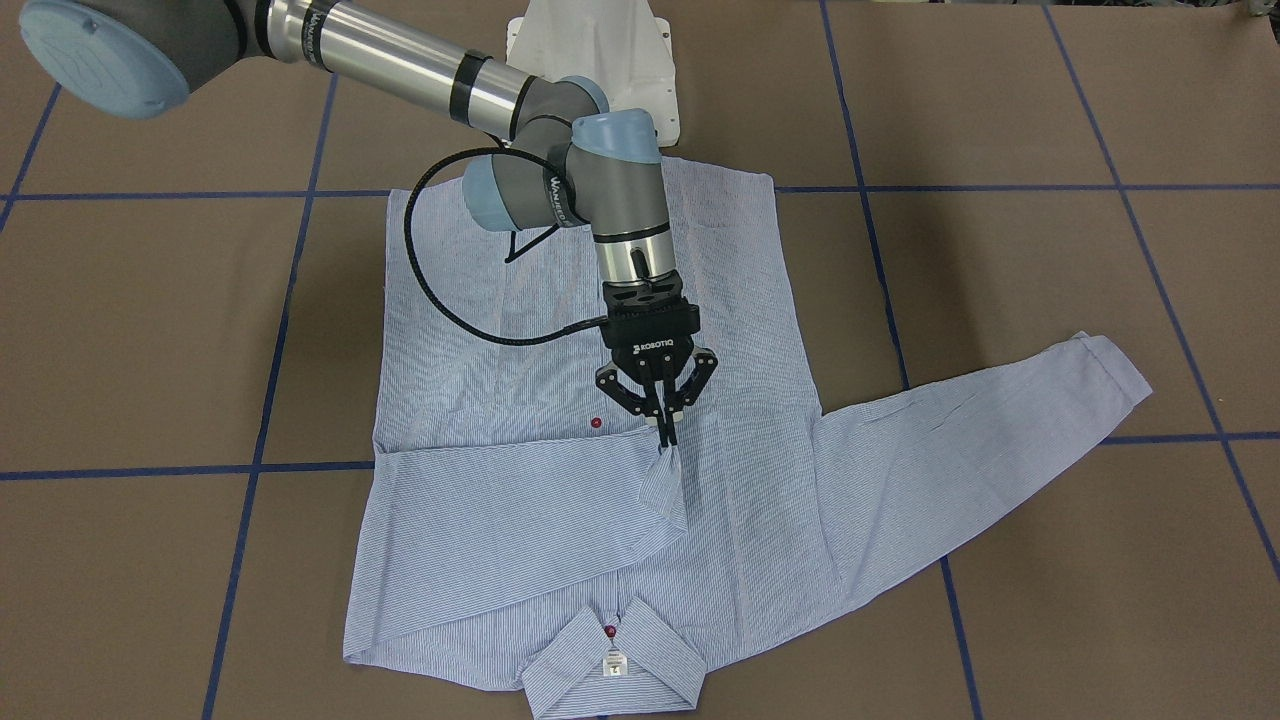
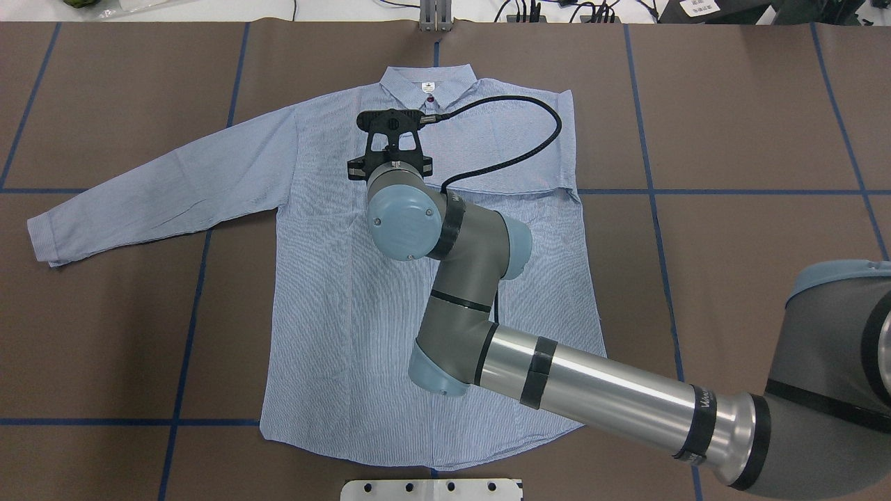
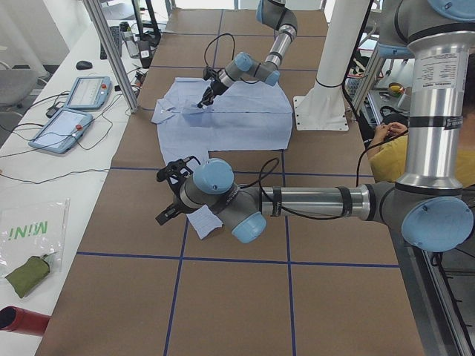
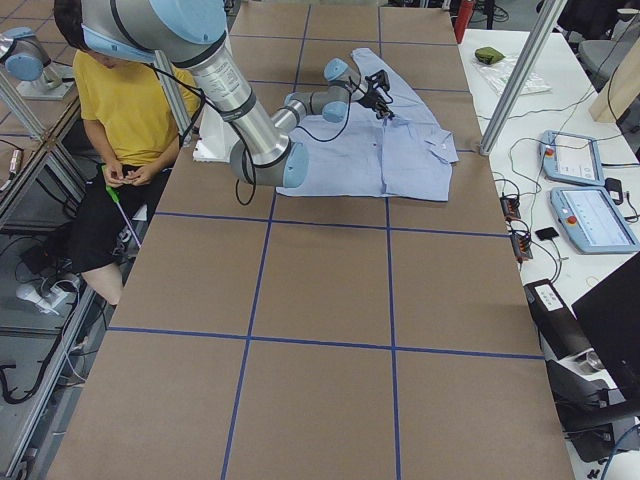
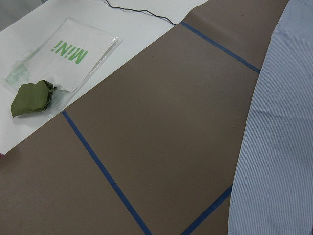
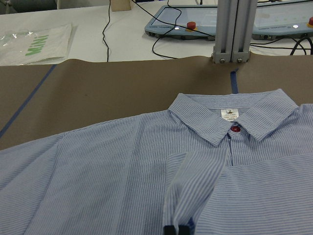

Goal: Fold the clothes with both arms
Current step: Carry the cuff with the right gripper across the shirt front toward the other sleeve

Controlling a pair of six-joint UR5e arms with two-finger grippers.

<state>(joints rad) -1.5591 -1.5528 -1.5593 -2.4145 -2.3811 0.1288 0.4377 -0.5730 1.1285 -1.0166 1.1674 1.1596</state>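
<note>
The right gripper (image 1: 662,425) has its two fingers squeezed together on just the tip of a cuff (image 1: 665,495) — a very small bite of cloth. That is the risky part. If the arm pulls to the side, the thin cloth could slip out, or the whole folded sleeve (image 1: 500,520) could slide and get wrinkly. If the fingers let go up high, the cuff could flop down crooked. The shirt (image 1: 470,400) lies flat in the middle of the brown table (image 1: 1000,250), with its collar (image 1: 612,665) on the far side from the robot. The folded sleeve lies across the chest, and its cuff stands up a little, right under the right gripper, near the middle of the shirt. The other sleeve (image 1: 980,420) is stretched out flat toward the robot's left. The left gripper (image 3: 169,196) hangs near the end of that sleeve, but only the side camera shows it — its fingers are wide apart.
</note>
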